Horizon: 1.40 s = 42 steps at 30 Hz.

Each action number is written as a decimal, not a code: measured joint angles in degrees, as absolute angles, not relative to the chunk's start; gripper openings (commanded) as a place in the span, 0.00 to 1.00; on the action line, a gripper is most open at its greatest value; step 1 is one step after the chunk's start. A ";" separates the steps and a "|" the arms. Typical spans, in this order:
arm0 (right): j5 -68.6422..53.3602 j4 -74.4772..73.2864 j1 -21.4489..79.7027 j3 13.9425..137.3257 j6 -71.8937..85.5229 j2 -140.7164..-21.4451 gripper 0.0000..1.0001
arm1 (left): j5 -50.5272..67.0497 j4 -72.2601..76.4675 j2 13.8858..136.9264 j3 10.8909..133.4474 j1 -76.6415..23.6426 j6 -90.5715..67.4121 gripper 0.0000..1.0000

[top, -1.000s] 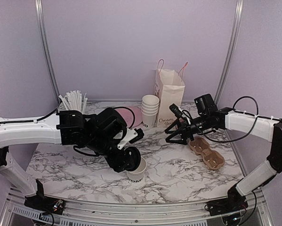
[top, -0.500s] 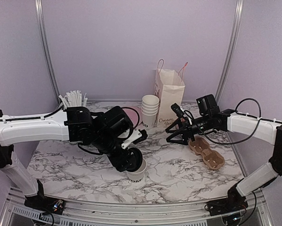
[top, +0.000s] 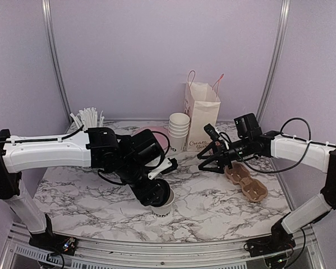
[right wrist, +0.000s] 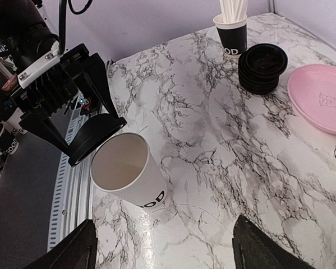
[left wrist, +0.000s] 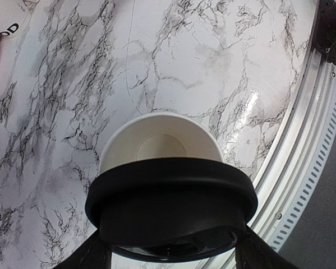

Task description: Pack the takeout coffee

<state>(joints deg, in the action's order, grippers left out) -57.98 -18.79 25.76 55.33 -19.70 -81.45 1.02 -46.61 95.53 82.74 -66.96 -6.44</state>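
Note:
A takeout coffee cup (top: 164,204), white paper with dark lettering near its base, stands upright and open-topped near the table's front edge. My left gripper (top: 155,192) is shut on a black dome lid (left wrist: 170,196), held tilted just above the cup's (left wrist: 159,143) near rim and covering part of the mouth. From the right wrist, the lid (right wrist: 95,137) rests against the left edge of the cup (right wrist: 131,174). My right gripper (top: 210,161) hangs open and empty over the table to the cup's right, its fingers (right wrist: 81,249) wide apart.
At the back stand a paper bag (top: 202,109), a stack of lidless white cups (top: 179,130), a pink plate (right wrist: 319,95), a stack of black lids (right wrist: 263,67) and a black cup of straws (right wrist: 230,31). A cardboard cup carrier (top: 247,183) lies at the right.
My left arm has reached a little lower, keeping the lid over the cup. The right gripper has barely shifted.

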 measured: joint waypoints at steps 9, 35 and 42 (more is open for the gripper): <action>-58.00 -18.61 25.76 54.57 -19.70 -80.97 0.81 | 1.02 -46.78 96.75 84.34 -66.96 -6.00 0.72; -58.02 -18.15 25.76 53.71 -19.53 -79.59 0.83 | -2.22 -46.54 100.71 88.36 -66.96 -5.15 0.95; -56.38 -17.39 25.93 53.71 -14.92 -79.81 0.70 | -7.70 -44.47 97.47 86.28 -65.43 -10.94 0.87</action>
